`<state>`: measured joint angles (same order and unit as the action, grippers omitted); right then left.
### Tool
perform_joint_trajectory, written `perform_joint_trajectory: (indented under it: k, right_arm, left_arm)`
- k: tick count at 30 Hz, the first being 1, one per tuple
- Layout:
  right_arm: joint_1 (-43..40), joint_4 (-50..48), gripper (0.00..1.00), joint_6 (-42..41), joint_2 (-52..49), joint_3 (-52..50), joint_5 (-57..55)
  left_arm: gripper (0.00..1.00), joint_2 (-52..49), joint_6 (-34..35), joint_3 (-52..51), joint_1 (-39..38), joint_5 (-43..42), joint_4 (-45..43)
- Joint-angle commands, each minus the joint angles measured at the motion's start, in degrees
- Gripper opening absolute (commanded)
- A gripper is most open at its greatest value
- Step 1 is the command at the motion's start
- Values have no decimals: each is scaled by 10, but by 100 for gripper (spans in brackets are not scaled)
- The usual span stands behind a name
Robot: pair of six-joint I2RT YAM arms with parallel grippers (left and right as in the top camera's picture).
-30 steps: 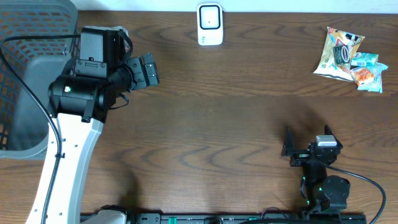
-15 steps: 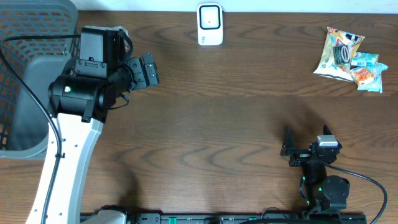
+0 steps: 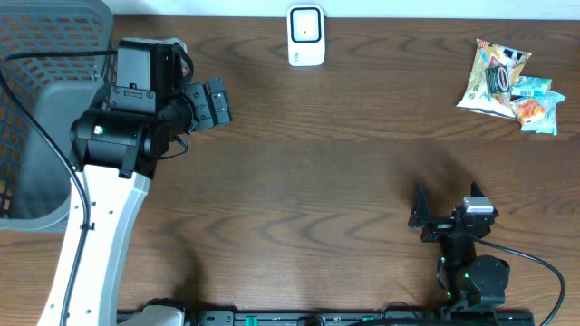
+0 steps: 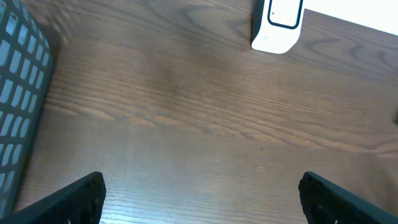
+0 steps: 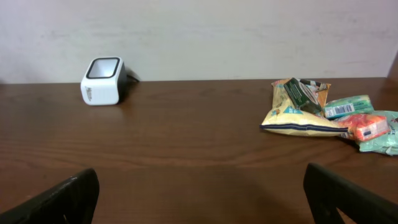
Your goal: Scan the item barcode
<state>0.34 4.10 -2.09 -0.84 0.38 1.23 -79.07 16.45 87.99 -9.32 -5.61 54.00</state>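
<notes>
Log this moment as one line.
left gripper: open, empty | right gripper: open, empty | snack packets: far-right corner, untouched | scanner: back edge, centre | barcode scan: not yet done

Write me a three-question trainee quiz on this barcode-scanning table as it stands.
1. True or false: the left pincer and the right pincer are both open and empty.
2. The snack packets lie on which side of the table? A: the left arm's. B: the right arm's.
3. Which white device stands at the far edge?
Key: 1 true. 2 B. 3 the scanner.
</notes>
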Motion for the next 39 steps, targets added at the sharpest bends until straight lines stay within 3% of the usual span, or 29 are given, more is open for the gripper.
perform_joint_trajectory:
  k: [1, 39]
  right_arm:
    - [2, 4, 99, 8, 5, -1, -4]
    - [1, 2, 99, 9, 5, -1, -3]
  left_arm:
    - [98, 1, -3, 4, 1, 7, 2]
    - [98, 0, -3, 4, 3, 7, 25]
